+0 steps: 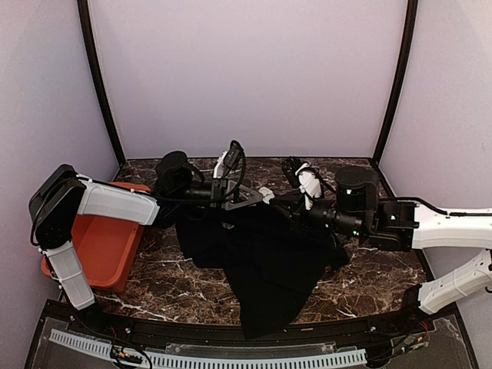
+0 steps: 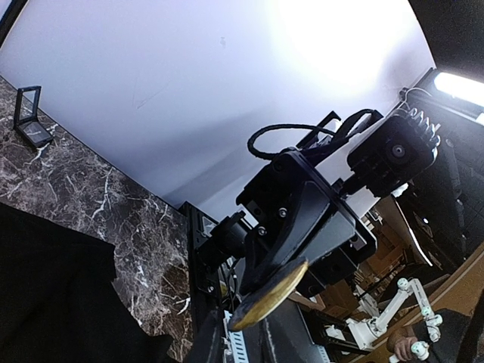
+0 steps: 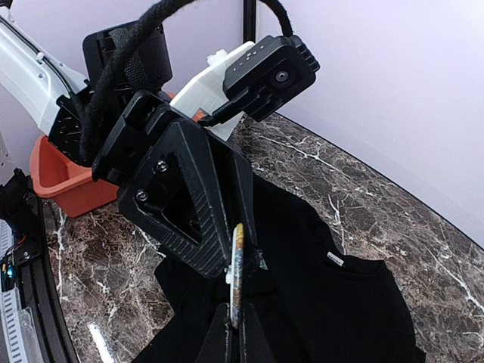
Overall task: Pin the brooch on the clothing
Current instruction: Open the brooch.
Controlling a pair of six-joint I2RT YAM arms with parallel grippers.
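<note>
While the brooch [image 3: 237, 272] stands edge-on, clamped in the left gripper [image 2: 266, 291], the right gripper's fingertips meet it from 3 o'clock, in mid-air above the clothing. Pinning looks unfinished (clasp hidden); an orange bin [image 1: 100, 246] sits at 9 o'clock.

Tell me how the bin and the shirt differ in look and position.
The bin is orange; the shirt is black. The bin is an open box with walls; the shirt is creased cloth. The bin sits at the left of the table; the shirt lies in the middle, one end hanging over the near edge. Both rest on the marble top.
</note>
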